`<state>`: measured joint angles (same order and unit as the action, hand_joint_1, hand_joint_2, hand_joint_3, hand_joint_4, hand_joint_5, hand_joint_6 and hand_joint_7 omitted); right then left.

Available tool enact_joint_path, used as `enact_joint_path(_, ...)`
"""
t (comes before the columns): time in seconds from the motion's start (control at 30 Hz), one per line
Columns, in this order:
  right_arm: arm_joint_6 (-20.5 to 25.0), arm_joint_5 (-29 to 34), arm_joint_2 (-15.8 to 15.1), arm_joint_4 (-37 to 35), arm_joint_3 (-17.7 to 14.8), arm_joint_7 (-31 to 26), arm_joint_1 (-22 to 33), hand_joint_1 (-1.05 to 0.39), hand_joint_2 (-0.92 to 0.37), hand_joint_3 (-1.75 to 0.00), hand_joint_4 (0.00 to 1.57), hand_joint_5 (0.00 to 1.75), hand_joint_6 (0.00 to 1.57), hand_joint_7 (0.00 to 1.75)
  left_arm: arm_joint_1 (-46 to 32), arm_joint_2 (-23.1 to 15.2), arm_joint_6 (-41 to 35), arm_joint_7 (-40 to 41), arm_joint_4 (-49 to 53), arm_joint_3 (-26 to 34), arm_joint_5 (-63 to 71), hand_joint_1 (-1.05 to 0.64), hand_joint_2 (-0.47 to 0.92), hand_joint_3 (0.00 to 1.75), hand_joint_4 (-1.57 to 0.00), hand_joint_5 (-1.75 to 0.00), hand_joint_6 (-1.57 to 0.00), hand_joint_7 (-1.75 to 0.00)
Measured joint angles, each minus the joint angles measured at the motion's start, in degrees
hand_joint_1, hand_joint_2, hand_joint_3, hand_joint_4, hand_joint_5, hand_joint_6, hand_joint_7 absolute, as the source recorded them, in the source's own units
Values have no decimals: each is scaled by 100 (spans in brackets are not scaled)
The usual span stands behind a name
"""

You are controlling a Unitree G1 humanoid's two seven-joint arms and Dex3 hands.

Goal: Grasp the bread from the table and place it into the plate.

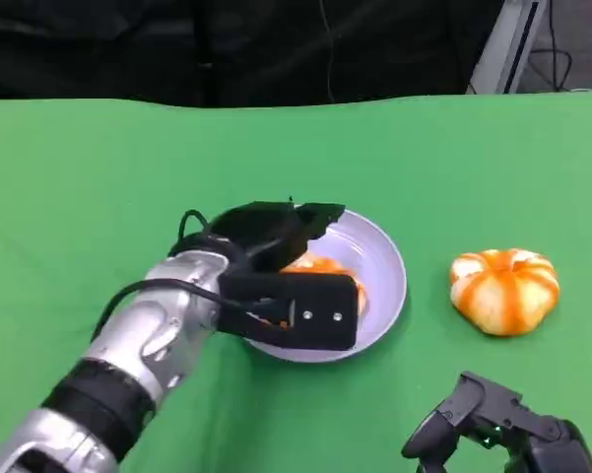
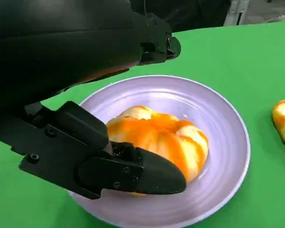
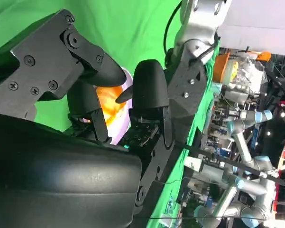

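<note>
In the middle of the head view, a pale purple plate (image 1: 384,258) sits on the green tabletop (image 1: 98,177), and a round orange and white bread (image 1: 320,265) lies inside it. The left hand (image 1: 286,271) comes in from the lower left on its silver arm (image 1: 128,360) and hangs right over the plate. Its black fingers appear on both sides of the bread, one part up above and one thick part down below. In the left wrist view the bread (image 2: 161,137) rests on the floor of the plate (image 2: 227,137), and a black finger (image 2: 151,173) hangs in front of its near side, while the other fingers (image 2: 156,42) reach over the far rim and are apart from the bread. So the hand is open above the bread, and it is not squeezing it. A second bread (image 1: 504,289) of the same kind lies on the tabletop at the right of the frame, well apart from the plate. The right hand (image 1: 493,429) is low in the lower right corner, held above the tabletop with nothing in it. Its fingers look curled down a bit, but I cannot tell if they are pressed together or spread. In the right wrist view its black fingers (image 3: 149,90) point toward the plate and the orange bread (image 3: 111,102) far off.
</note>
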<state>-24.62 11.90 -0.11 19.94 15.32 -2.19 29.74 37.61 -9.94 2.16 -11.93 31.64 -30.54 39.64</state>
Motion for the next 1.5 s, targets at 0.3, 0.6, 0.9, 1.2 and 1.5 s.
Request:
enact_joint_path(0.3, 102, -2, 17, 53, 18, 1, -10, -10, -38, -125, 70, 160, 78, 130, -1246, -654, -178, -528, -2169, 995, -1013, -54, 92, 33, -21, -12, -20, -9)
enact_joint_path(0.6, 123, 7, 31, 69, 68, -7, -39, -10, -36, -128, 71, 160, 78, 129, -3036, -503, -195, -548, -3959, 2580, -3135, -32, 92, 31, -53, -64, -61, -15)
enact_joint_path(0.9, 155, 4, 25, 83, 128, -12, -16, -10, -37, -128, 71, 160, 78, 129, -4768, -106, -69, -454, -4949, 3445, -4492, -15, 75, 80, -58, -149, -55, -128)
enact_joint_path(1.2, 176, -128, -35, 104, -35, 27, -24, -11, -37, -126, 71, 160, 79, 129, -5893, 306, 495, -325, -5347, 3655, -4965, 6, 49, 132, -81, -174, -75, -161)
enact_joint_path(1.5, 144, -248, -122, 87, -243, 120, -25, -11, -37, -125, 70, 159, 77, 131, -5983, 395, 875, -210, -5145, 3485, -4710, 1, 51, 116, -83, -175, -70, -172)
